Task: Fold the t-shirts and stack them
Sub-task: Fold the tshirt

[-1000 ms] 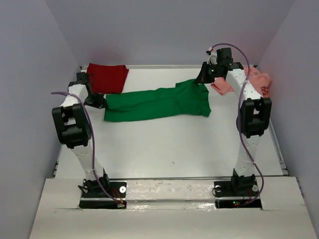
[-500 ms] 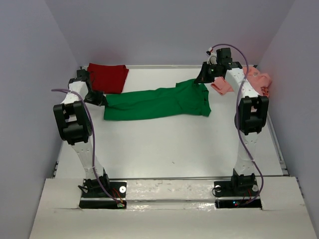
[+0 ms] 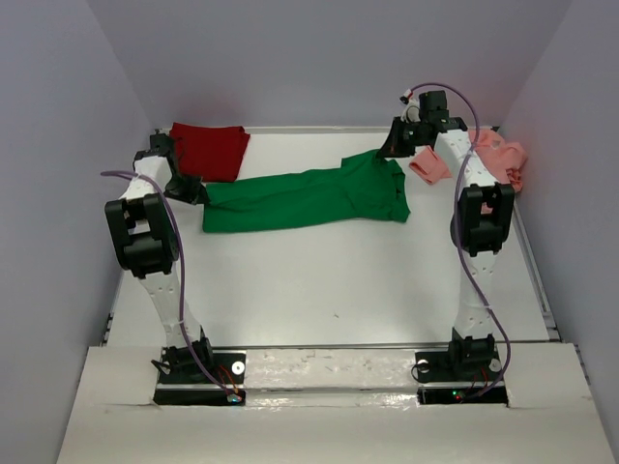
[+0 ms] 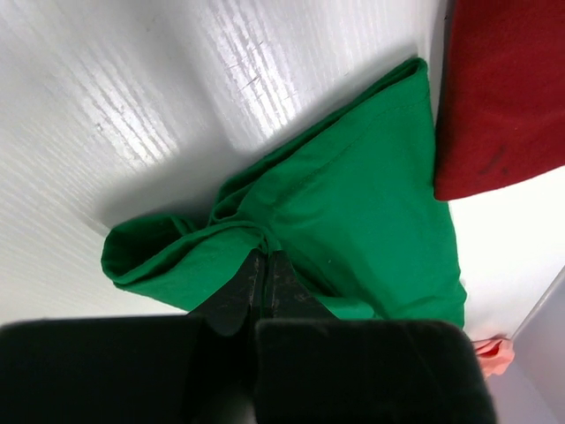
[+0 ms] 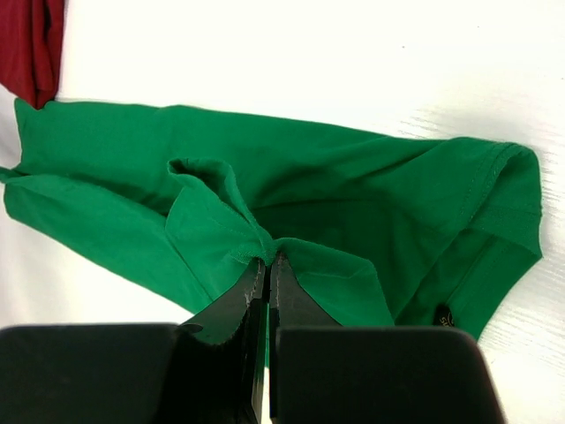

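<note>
Both pairs of jaws are pinched shut on the green t-shirt [image 3: 305, 200], which is stretched across the upper middle of the counter [image 3: 338, 290]. The left jaws hold its left end, the right jaws its upper right corner. Each grips only a small bunched fold, so I reckon a hard pull could slip it free, or drag cloth onto the dark red t-shirt [image 3: 206, 148] at upper left. My right arm [image 3: 479, 213] partly hides the salmon pink t-shirt [image 3: 503, 155]. I can't tell how many layers are gripped.
</note>
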Action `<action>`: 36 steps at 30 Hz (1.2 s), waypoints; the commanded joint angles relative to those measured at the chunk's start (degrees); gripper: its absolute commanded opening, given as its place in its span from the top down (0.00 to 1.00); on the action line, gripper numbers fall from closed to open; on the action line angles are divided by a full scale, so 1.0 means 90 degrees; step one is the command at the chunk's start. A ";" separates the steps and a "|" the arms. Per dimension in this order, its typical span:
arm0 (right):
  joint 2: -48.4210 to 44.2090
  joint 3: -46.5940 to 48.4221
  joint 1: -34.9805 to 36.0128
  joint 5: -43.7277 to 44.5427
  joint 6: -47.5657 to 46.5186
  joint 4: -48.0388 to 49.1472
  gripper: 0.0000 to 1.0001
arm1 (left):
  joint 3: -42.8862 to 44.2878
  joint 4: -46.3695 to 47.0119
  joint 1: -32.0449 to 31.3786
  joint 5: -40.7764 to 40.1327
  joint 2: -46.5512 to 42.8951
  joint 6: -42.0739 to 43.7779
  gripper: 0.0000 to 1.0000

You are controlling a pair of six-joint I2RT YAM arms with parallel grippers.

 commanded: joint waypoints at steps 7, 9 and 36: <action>0.0220 0.0428 -0.0157 0.0056 -0.0016 0.0064 1.00 | 0.0739 -0.0258 -0.0004 -0.0095 0.0268 -0.0006 1.00; 0.0240 0.0419 -0.0157 0.0066 -0.0026 0.0073 1.00 | 0.0886 -0.0277 -0.0004 -0.0095 0.0307 0.0004 1.00; 0.0806 0.0614 -0.0215 0.0251 0.0072 0.0415 1.00 | 0.0964 0.0582 -0.0073 0.0168 0.1010 0.0082 0.92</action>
